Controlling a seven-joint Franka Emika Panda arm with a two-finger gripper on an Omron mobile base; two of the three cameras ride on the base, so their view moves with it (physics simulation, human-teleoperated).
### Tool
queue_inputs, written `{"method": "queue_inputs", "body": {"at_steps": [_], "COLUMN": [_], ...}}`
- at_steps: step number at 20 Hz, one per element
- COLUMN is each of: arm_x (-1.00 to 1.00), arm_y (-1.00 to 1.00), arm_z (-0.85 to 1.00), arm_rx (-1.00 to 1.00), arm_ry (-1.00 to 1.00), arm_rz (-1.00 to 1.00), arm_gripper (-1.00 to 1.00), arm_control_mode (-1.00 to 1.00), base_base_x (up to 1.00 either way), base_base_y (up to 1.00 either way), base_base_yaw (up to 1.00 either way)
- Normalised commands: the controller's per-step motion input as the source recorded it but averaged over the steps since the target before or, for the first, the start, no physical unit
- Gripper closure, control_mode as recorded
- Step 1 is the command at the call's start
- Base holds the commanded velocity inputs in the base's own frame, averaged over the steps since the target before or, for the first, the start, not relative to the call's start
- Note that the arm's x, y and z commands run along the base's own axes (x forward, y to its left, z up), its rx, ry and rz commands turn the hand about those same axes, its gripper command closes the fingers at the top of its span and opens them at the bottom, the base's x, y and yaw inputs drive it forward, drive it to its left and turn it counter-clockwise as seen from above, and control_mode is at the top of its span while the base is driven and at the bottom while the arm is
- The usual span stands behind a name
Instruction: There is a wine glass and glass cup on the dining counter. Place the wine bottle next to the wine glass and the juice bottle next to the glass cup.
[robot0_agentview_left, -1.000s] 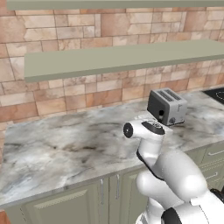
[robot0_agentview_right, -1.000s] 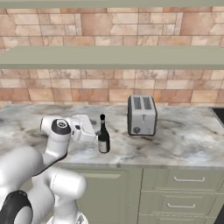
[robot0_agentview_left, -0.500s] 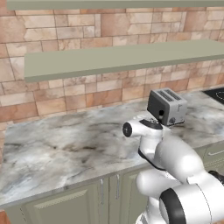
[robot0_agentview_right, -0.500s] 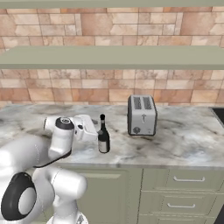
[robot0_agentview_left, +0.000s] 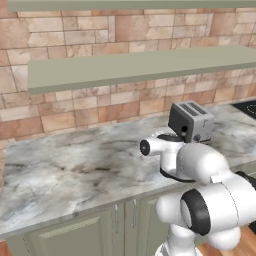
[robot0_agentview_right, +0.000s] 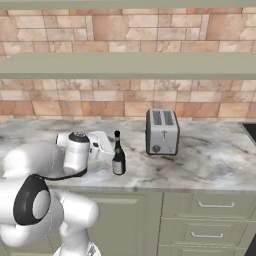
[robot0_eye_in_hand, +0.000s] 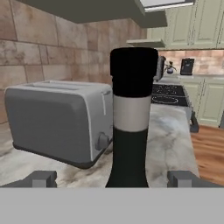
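Observation:
The wine bottle, dark with a long thin neck and a pale label, stands upright on the marble wall counter near its front edge. My gripper reaches it from the left, level with its upper body. In the hand view the bottle's neck rises very close between the two fingertips, and my gripper is open with a gap on each side. The wine glass, glass cup, juice bottle and dining counter are out of view.
A grey toaster stands just right of and behind the bottle. A long shelf runs above the counter against the brick wall. A black cooktop lies at the counter's far right. Drawers sit below.
The arm's elbow and shoulder have swung, and the hand has edged slightly closer to the wine bottle. The bottle and toaster have not moved. The jaws stay open.

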Motion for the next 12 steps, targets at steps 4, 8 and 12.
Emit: {"method": "queue_inputs", "body": {"at_steps": [4, 8, 12], "arm_x": [0.10, 0.00, 0.00], "arm_y": [-0.07, -0.10, -0.11], "arm_z": [-0.14, -0.09, -0.05], "arm_rx": [0.00, 0.00, 0.00], "arm_ry": [0.00, 0.00, 0.00], "arm_rz": [0.00, 0.00, 0.00], "arm_gripper": [-1.00, -1.00, -1.00], "arm_control_mode": [-1.00, -1.00, -1.00], "base_base_x": [0.00, 0.00, 0.00], "base_base_y": [0.00, 0.00, 0.00], "base_base_yaw": [0.00, 0.00, 0.00]}}
